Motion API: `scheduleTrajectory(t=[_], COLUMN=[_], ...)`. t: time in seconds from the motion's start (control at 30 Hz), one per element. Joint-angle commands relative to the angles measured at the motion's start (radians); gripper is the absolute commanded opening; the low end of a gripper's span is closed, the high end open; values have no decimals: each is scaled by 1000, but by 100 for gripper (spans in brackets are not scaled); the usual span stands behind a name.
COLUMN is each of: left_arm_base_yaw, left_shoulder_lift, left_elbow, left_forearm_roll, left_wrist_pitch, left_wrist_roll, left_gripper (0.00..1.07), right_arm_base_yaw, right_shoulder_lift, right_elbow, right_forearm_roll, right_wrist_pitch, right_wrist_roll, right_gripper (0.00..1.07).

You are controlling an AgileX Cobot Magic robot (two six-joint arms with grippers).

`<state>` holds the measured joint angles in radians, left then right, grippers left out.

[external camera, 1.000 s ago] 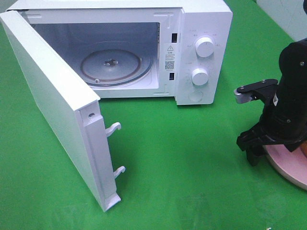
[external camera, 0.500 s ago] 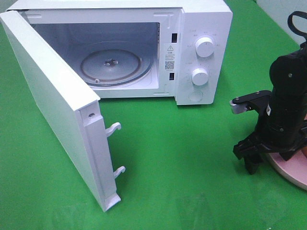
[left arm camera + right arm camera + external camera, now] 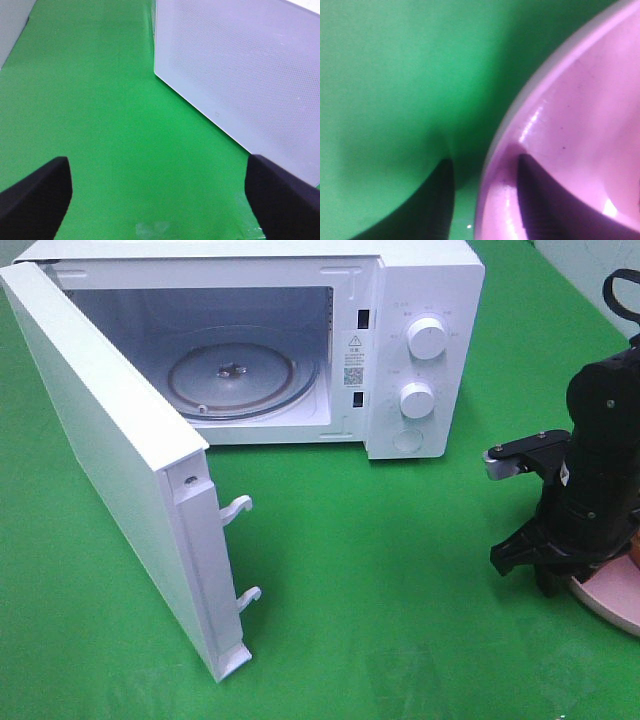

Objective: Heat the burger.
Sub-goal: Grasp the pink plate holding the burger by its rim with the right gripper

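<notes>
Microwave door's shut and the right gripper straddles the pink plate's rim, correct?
Not quite: the microwave door stands swung open, as the exterior high view shows, with the turntable exposed. The right gripper does straddle the pink plate's rim.

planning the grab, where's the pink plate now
In the exterior high view the pink plate sits at the right edge of the green cloth, its rim inside the right gripper.

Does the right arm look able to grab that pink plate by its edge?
Probably yes. The right gripper straddles the rim of the pink plate, one finger inside it and one outside over the green cloth. Nothing else sits in the way.
</notes>
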<state>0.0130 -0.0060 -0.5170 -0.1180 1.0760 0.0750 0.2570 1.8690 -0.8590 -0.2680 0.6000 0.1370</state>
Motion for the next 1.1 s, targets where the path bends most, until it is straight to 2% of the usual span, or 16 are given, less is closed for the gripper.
scheduleTrajectory(t=[0.03,0.2,0.43,0.67,0.73,1.1], left_arm_base_yaw=[2,2,2,2,2,2], left_shoulder_lift=[-15,-15,-15,-15,-15,-15], left_elbow=[1,1,1,1,1,1], left_forearm_roll=[-7,-7,-7,-7,-7,-7], left_wrist_pitch=[-7,-7,-7,-7,-7,-7], left_wrist_roll=[1,1,1,1,1,1], left_gripper=[89,89,89,89,89,89], right_arm_base_yaw=[-4,-4,-4,-4,-3,2], right_shoulder_lift=[8,8,8,5,3,-23], right_elbow=[14,14,14,14,12,13], right_forearm_roll=[17,16,14,-42,-112,-206], right_wrist_pitch=[6,7,12,27,52,103], right_wrist_roll=[2,2,7,64,147,250], right_gripper=[22,10,0,0,0,0])
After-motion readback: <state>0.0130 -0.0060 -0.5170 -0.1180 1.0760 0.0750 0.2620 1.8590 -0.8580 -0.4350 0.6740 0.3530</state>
